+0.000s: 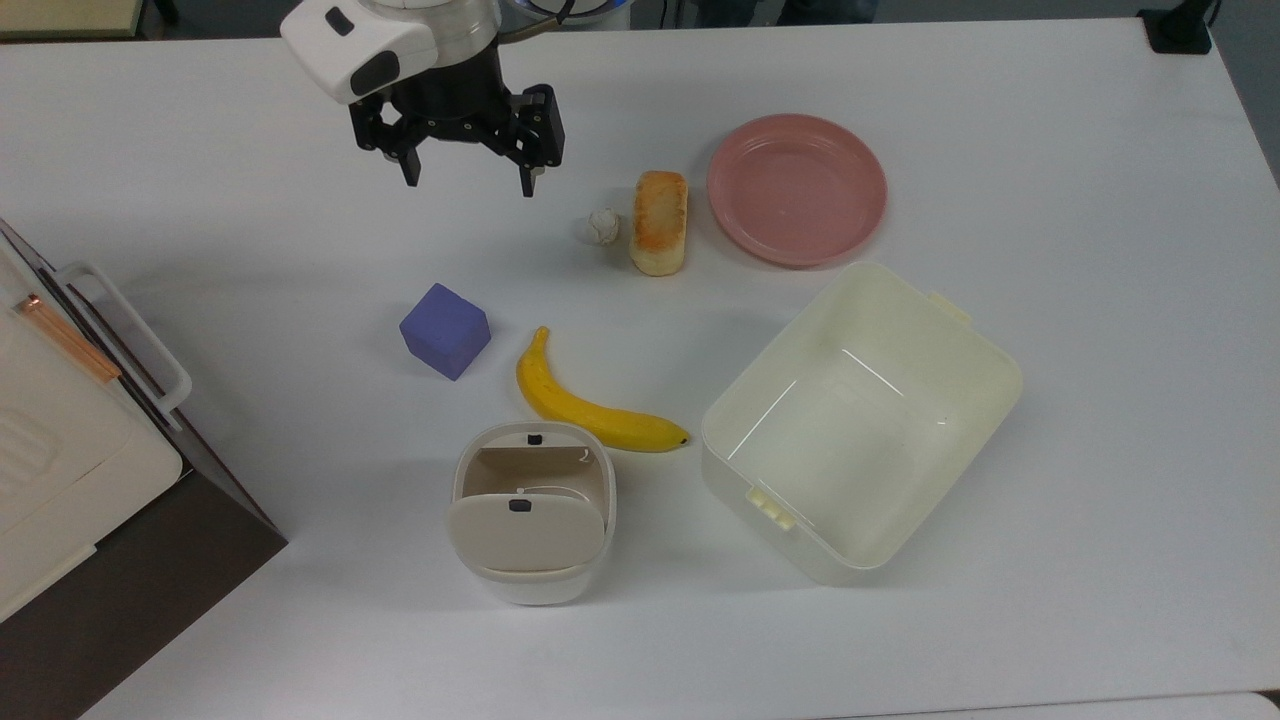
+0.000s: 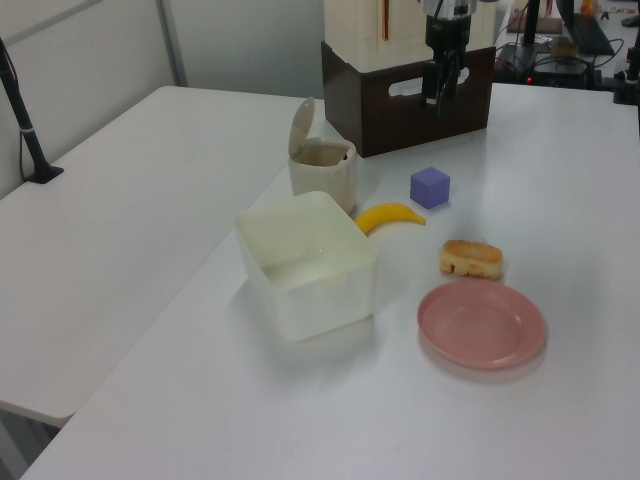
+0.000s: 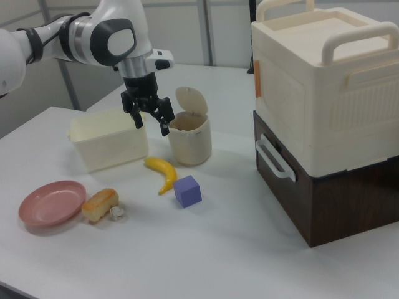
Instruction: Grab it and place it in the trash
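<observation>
Lying beside the bread (image 1: 659, 222) toward the surface's far edge, the wad (image 1: 602, 226) is looking light, soft, crushable, best pinched across its middle by the gripper (image 1: 467, 185), fingers spread open.

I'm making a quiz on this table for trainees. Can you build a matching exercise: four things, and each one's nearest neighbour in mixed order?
Things:
1. paper wad
2. banana
3. pink plate
4. claw

Places:
A. above the table, open, holding nothing
B. just beside the bread's long side
C. next to the bin's open lid
D. right of the bread in the top view

Pairs: 1-B, 2-C, 3-D, 4-A
</observation>
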Robot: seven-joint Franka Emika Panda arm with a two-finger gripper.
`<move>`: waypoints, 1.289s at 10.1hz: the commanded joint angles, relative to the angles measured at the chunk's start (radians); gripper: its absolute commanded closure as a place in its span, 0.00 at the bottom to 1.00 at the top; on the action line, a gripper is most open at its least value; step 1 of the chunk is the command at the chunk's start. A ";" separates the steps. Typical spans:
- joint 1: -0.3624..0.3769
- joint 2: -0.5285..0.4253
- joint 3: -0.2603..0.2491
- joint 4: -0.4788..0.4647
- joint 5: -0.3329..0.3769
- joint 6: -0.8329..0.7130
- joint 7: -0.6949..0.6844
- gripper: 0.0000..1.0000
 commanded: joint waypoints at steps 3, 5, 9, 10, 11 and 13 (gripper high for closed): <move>0.010 -0.012 -0.004 -0.013 -0.017 -0.020 -0.020 0.00; 0.010 -0.012 -0.004 -0.019 -0.016 -0.020 -0.020 0.00; 0.083 0.014 0.006 -0.185 -0.017 -0.023 -0.033 0.01; 0.092 0.035 0.008 -0.202 -0.019 -0.021 -0.035 0.01; 0.120 0.045 0.008 -0.229 -0.019 -0.021 -0.035 0.03; 0.143 0.048 0.008 -0.272 -0.017 -0.020 -0.033 0.07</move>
